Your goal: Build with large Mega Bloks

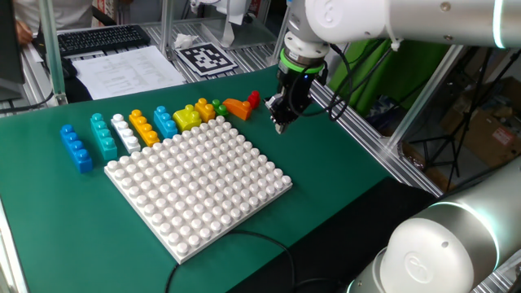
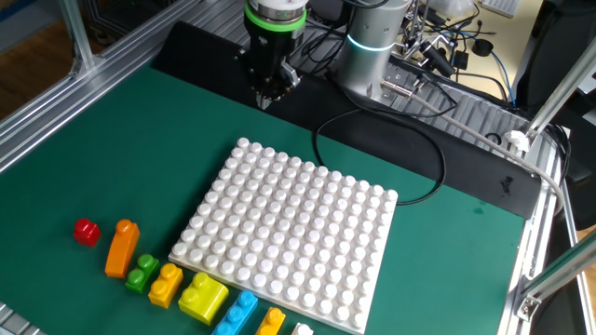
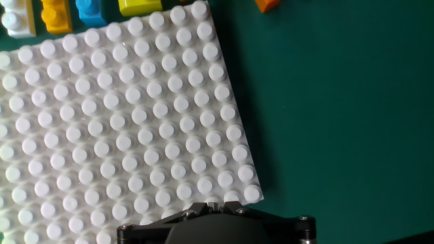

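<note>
Hand raised clear of the baseplate, bricks lined up along its far edge.

The green tabletop [image 1: 342,187] carries a white studded baseplate [image 1: 198,185], bare of bricks. The hand [image 1: 281,124] hangs above the tabletop just off one corner of the baseplate, pointing down, fingers together and holding nothing. The Mega Bloks [image 1: 155,126] lie in a row on the tabletop along one baseplate edge: blue, teal, white, orange, light blue, yellow, orange, green, a tall orange piece, then a small red brick [image 2: 87,231] at the end.
</note>
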Controlling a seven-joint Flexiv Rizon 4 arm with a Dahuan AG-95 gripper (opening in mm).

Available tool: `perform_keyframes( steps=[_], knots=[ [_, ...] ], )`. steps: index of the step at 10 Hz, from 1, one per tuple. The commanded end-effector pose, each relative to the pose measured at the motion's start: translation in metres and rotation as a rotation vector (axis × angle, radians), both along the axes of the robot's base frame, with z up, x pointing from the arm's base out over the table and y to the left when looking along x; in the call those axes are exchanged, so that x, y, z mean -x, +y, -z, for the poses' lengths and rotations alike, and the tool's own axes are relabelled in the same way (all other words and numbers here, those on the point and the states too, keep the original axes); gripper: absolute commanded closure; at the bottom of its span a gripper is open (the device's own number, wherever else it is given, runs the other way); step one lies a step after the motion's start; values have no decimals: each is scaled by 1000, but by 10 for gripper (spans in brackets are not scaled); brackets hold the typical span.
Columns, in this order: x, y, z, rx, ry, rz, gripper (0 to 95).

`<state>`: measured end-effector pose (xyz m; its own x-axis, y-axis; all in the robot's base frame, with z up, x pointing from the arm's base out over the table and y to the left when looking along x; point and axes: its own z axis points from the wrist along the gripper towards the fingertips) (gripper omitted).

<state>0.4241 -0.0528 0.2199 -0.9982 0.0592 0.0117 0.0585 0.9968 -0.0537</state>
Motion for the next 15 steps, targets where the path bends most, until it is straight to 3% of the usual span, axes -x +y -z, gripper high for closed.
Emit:
perform_keyframes(
  steps=[1,3,5,7,10,11,12,15],
  knots=[
    [-1,0,0,-3,12,-2,950],
    [-1,0,0,-14,16,-4,950],
    [-1,0,0,-23,-3,-1,950],
    [-1,0,0,-22,11,11,950],
    [-1,0,0,-24,-18,14,950],
    [-1,0,0,-35,-21,31,950],
    [-1,0,0,-69,-22,64,950],
    [-1,0,0,-43,-23,53,950]
  ],
)
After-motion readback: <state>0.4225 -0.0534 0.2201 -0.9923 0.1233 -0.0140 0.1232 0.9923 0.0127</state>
